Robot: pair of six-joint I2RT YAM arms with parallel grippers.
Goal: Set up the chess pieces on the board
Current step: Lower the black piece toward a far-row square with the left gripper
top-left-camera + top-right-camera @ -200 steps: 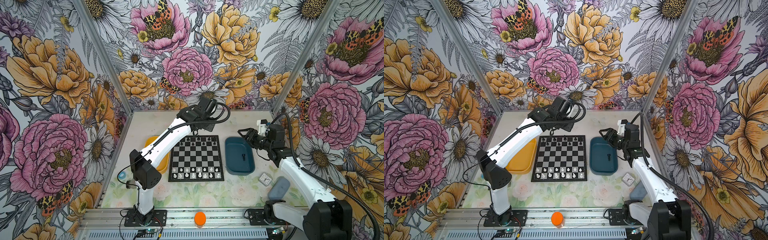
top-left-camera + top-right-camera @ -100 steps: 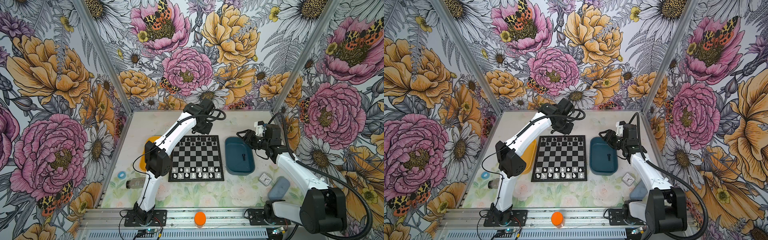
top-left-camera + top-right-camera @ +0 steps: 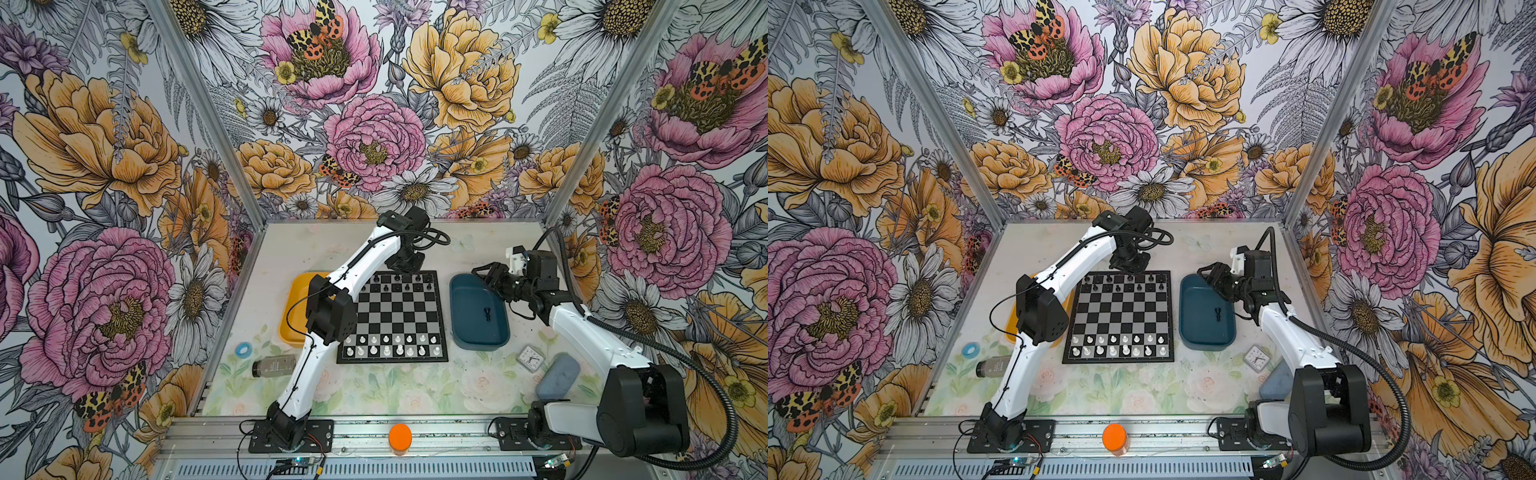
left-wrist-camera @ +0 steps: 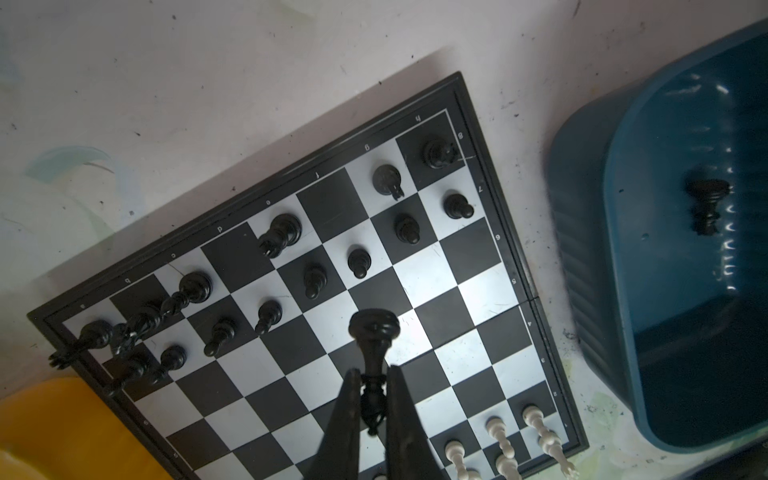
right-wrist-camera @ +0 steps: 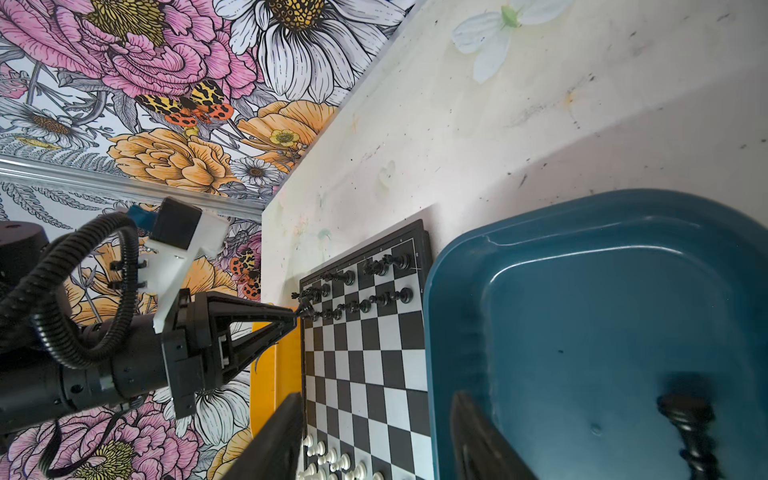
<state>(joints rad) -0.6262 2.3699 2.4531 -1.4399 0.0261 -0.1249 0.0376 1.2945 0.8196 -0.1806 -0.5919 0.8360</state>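
My left tool (image 4: 373, 370) clamps a tall black piece (image 4: 374, 332), base toward the board (image 4: 469, 249), head hidden between the jaws; my right tool (image 5: 377, 395) stands open.

Floral-printed surface (image 3: 374, 390), chessboard (image 3: 395, 309) at its middle.
Yellow tray (image 3: 291, 307) just left of the chessboard, dark blue tray (image 3: 478, 345) just right; toward the front, a blue tape ring (image 3: 242, 350) and a bottle (image 3: 272, 368) on its side at left, a small clock (image 3: 530, 357) and a grey-blue pad (image 3: 557, 376) at right.

left pincer (image 4: 371, 376) lowered toward the board (image 4: 469, 249).
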